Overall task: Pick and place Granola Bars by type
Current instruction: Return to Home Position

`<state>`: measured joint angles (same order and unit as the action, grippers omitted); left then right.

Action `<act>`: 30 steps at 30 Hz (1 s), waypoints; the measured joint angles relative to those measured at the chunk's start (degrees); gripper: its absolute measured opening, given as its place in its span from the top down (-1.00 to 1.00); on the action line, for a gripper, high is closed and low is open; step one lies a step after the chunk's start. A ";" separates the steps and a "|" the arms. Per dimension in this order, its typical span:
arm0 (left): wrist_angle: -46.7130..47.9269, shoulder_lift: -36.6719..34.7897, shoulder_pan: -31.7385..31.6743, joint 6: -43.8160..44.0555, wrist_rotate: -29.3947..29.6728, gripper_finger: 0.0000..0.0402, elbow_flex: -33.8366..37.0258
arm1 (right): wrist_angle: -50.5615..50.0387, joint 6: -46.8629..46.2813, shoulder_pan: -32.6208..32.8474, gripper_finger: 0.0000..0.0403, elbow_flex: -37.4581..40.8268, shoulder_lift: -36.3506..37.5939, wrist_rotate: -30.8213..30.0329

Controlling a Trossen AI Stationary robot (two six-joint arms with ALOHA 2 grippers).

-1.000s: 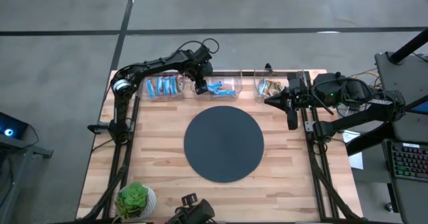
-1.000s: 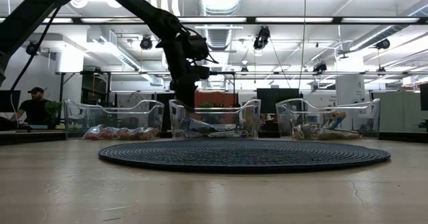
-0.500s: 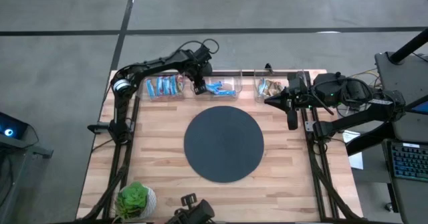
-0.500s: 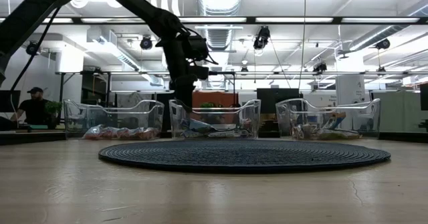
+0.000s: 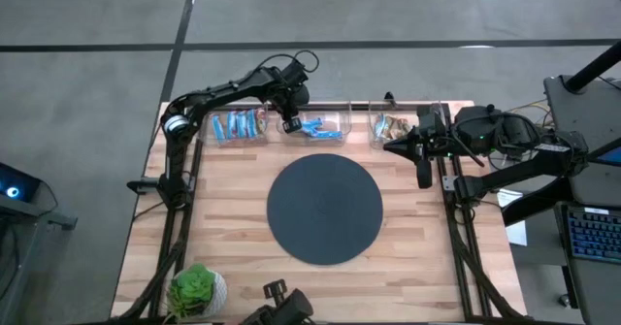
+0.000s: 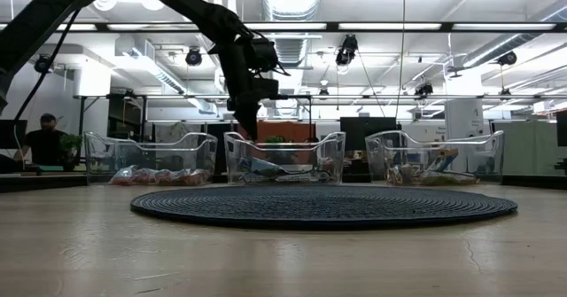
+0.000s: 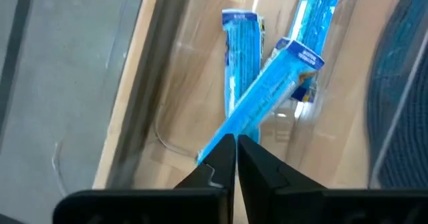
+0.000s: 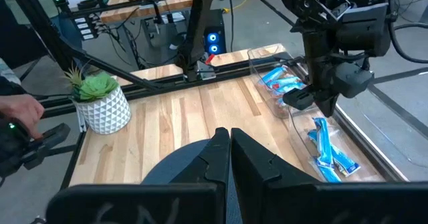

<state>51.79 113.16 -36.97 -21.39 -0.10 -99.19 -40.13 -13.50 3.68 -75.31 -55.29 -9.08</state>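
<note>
— How far along is the sorting?
— Finished, I'd judge. No Granola Bars lie on the dark mat or the bare desk; all sit in three clear bins on the mat's 12 o'clock side.
— Which holds what?
— Left bin, 11 o'clock: blue-and-red bars. Middle bin: bright blue bars. Right bin, 1 o'clock: brown bars.
— And the arms?
— Left jaws hang above the middle bin's 9 o'clock end, pressed together, holding nothing. Right jaws, likewise closed and empty, sit at the mat's 1 to 2 o'clock. Only parking the left arm seems left.
</note>
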 joint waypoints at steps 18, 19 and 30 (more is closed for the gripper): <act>1.79 0.00 5.37 14.40 -0.95 1.00 -13.30 | 0.02 1.73 0.02 0.96 0.00 0.00 0.00; 1.39 0.00 5.54 14.40 -0.96 1.00 -13.68 | 0.02 1.72 0.02 0.96 0.00 0.00 0.00; -0.70 -0.02 6.27 23.56 -0.91 1.00 -14.57 | 0.04 1.64 0.02 0.96 0.00 0.00 0.00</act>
<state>51.09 113.14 -30.70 2.18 -1.01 -113.75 -40.10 -11.86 3.70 -75.31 -55.29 -9.08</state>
